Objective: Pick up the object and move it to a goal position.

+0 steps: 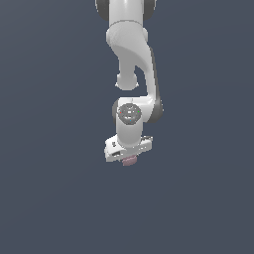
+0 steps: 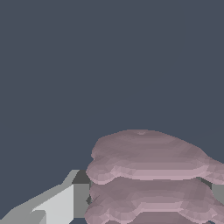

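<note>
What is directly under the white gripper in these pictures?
A small dusty-pink lump sits just beneath the gripper, its ridged, layered sides filling the wrist view between the fingers. Its upper part is covered by the gripper body. Whether anything supports it cannot be seen.

Most of the object (image 1: 129, 160) hidden behind the white hand, fingers (image 2: 57, 205) cropped.

The white arm (image 1: 133, 54) is hung straight down, and its claw (image 1: 128, 158) is closed around the pink object (image 1: 130, 160).
</note>
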`<state>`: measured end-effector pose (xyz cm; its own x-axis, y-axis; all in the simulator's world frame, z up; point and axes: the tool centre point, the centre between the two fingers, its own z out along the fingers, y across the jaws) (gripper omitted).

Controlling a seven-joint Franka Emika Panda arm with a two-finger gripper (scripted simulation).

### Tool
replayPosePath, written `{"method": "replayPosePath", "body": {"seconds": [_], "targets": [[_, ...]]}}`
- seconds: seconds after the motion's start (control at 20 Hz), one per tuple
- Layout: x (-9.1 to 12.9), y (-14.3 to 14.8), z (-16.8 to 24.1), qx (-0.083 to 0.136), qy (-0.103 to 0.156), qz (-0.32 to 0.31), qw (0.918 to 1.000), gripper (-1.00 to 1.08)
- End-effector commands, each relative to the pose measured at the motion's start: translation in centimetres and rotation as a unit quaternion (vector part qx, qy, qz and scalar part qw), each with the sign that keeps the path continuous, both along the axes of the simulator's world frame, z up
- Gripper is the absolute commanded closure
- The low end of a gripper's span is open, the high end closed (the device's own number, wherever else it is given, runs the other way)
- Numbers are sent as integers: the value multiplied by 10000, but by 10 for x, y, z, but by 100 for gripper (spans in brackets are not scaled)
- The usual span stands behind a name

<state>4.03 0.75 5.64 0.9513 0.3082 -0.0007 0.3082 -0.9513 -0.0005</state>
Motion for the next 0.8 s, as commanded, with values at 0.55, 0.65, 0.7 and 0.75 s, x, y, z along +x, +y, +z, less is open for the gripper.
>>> {"method": "replayPosePath", "body": {"seconds": [0.55, 0.65, 0.7, 0.75], "targets": [[-71, -95, 65, 1, -4, -8, 10000, 108], [-82, -111, 76, 1, -4, -8, 10000, 108], [-87, -118, 81, 1, -4, -8, 10000, 108], [-93, -126, 86, 1, -4, -8, 10000, 108]]}}
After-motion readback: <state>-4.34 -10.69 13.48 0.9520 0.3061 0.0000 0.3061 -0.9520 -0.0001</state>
